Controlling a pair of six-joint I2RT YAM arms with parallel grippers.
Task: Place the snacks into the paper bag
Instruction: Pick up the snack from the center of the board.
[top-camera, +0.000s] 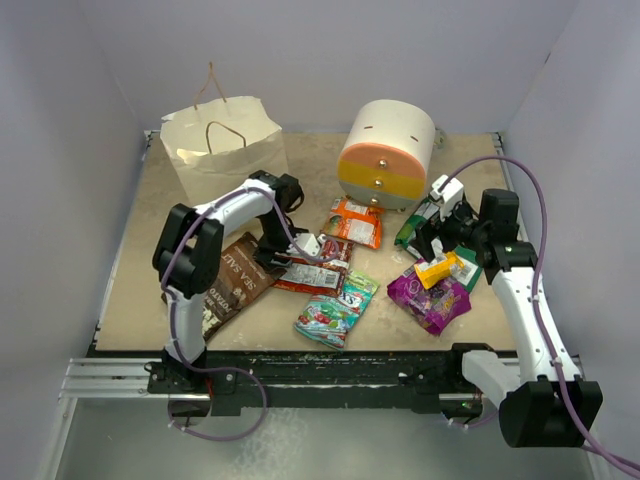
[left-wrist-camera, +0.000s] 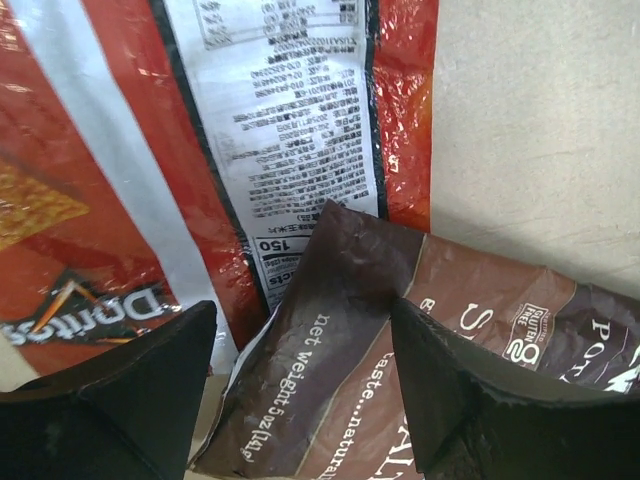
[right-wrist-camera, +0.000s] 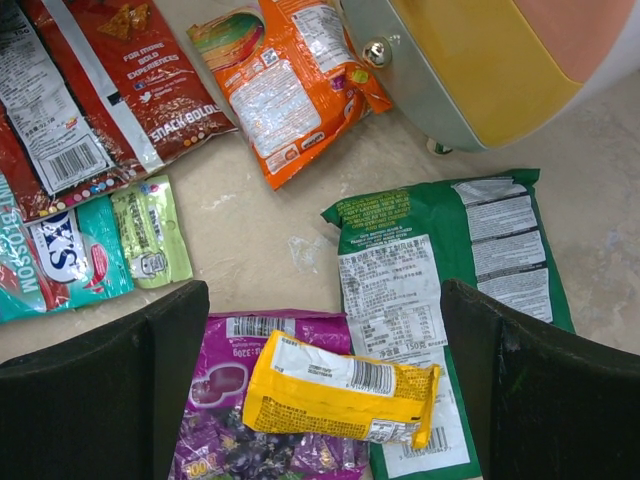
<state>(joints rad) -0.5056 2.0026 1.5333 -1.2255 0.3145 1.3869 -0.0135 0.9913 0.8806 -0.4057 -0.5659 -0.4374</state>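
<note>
The cream paper bag stands open at the back left. My left gripper is open and low, its fingers straddling a raised corner of the brown chip bag; the red-white packet lies just beyond. My right gripper is open above the yellow-orange packet, which rests on the purple packet and the green-white packet. The orange packet and teal candy lie mid-table.
The round white-orange-yellow drawer unit stands at the back centre, close to the orange and green packets. Grey walls close in the table on three sides. Bare tabletop shows left of the left arm.
</note>
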